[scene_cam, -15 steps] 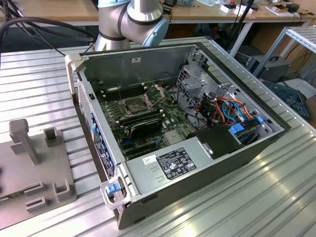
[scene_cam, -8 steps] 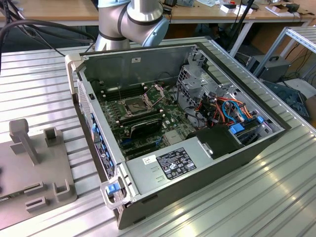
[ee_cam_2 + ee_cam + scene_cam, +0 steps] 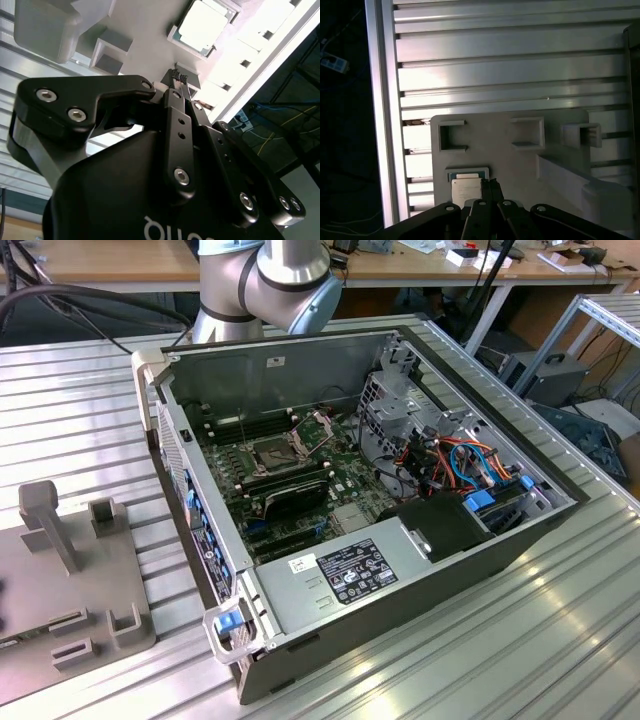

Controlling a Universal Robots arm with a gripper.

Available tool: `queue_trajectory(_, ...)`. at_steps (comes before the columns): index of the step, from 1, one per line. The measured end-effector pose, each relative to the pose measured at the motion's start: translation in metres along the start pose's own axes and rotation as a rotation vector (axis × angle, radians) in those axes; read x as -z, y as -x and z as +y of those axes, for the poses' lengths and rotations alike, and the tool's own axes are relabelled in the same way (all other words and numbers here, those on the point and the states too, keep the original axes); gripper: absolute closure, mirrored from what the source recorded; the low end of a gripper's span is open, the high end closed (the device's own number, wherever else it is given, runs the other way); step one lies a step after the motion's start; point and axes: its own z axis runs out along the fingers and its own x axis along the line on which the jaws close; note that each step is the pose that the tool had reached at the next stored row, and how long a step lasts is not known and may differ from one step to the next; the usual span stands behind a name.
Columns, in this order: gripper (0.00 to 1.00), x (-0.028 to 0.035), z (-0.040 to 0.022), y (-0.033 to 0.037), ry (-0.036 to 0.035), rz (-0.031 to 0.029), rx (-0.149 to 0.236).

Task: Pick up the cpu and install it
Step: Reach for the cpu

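Cpu (image 3: 205, 25) in grey holder (image 3: 145, 27) recess, closed pincer (image 3: 178, 76) near

This was a robotics lab. A silver ribbed aluminium-profile table (image 3: 560, 640) carried an open grey metal desktop computer case (image 3: 290, 370), its green circuit board (image 3: 345, 465) and coloured wiring (image 3: 460, 455) bare, beside a pale grey moulded plastic fixture plate (image 3: 90, 580). A silver-grey jointed robot arm (image 3: 270, 280) stood behind, with thick black cables (image 3: 50, 305) and a cluttered light wooden table (image 3: 120, 260) beyond.
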Motion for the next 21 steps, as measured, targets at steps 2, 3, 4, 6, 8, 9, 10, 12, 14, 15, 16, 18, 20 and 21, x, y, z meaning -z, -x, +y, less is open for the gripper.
queue_trajectory(2, 0.89, 0.0, -0.0001, 0.0, 0.0, 0.0, 0.0)
queue_trajectory(3, 0.89, 0.0, -0.0002, 0.0, 0.0, 0.0001, 0.0)
queue_trajectory(4, 0.89, 0.0, -0.0002, -0.0001, 0.0, 0.0001, 0.0)
queue_trajectory(6, 0.89, -0.0002, -0.0004, -0.0004, 0.0, 0.0, 0.0)
queue_trajectory(8, 0.89, -0.0004, -0.0004, -0.0018, -0.0001, 0.0001, 0.0)
queue_trajectory(9, 0.89, -0.0005, -0.0005, -0.0026, -0.0002, 0.0002, 0.0)
queue_trajectory(10, 0.89, -0.0007, -0.0005, -0.0035, -0.0001, 0.0001, 0.0)
queue_trajectory(12, 0.89, -0.0011, -0.0007, -0.006, -0.0001, 0.0, 0.0)
queue_trajectory(14, 0.89, -0.0013, -0.0008, -0.0072, 0.0, 0.0, 0.0)
queue_trajectory(15, 0.89, -0.0012, -0.0008, -0.0072, 0.0, 0.0, 0.0)
queue_trajectory(16, 0.89, -0.0012, -0.0008, -0.0073, 0.0, 0.0001, 0.0)
queue_trajectory(18, 0.89, -0.0014, -0.0008, -0.0074, -0.0002, 0.0023, 0.0)
queue_trajectory(20, 0.89, -0.0023, -0.0008, -0.0074, -0.0011, 0.0141, 0.0)
queue_trajectory(21, 0.89, -0.0023, -0.0008, -0.0075, -0.0012, 0.015, 0.0)
